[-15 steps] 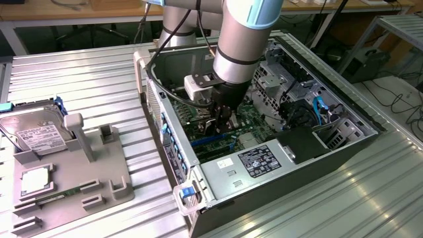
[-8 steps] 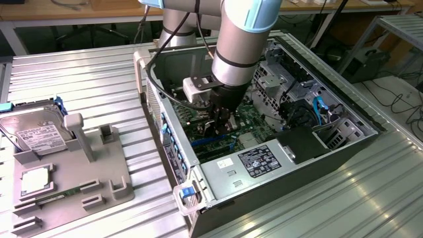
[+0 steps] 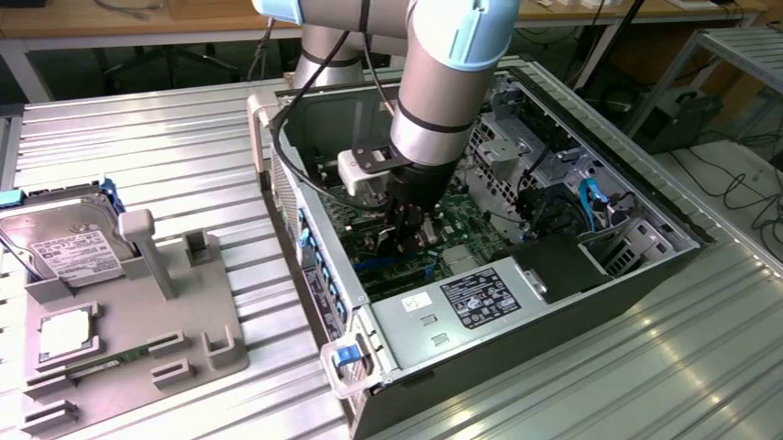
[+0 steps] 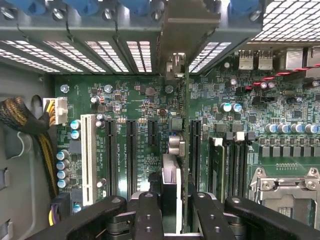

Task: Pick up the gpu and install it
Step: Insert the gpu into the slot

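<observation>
Gripper [image 4: 170, 210] was clamped on the gpu [image 4: 172, 150], card held edge-on between the fingers, its long axis running straight away from the wrist along the motherboard [image 4: 135, 107] slots toward the rear bracket openings. Card sat over the slot line, its bracket end up at the rear wall; I couldn't tell if it was seated. Arm [image 3: 441, 82] reached steeply down into the open PC case [image 3: 556, 275], wrist near vertical.

The desk [image 3: 685, 348] is ribbed, shiny metal. The computer case [image 3: 404, 325] is grey sheet metal (perforated at the back), the motherboard [image 4: 130, 107] glossy green, the gripper [image 4: 170, 212] matt black plastic, the hard drive [image 3: 68, 243] brushed silver.
</observation>
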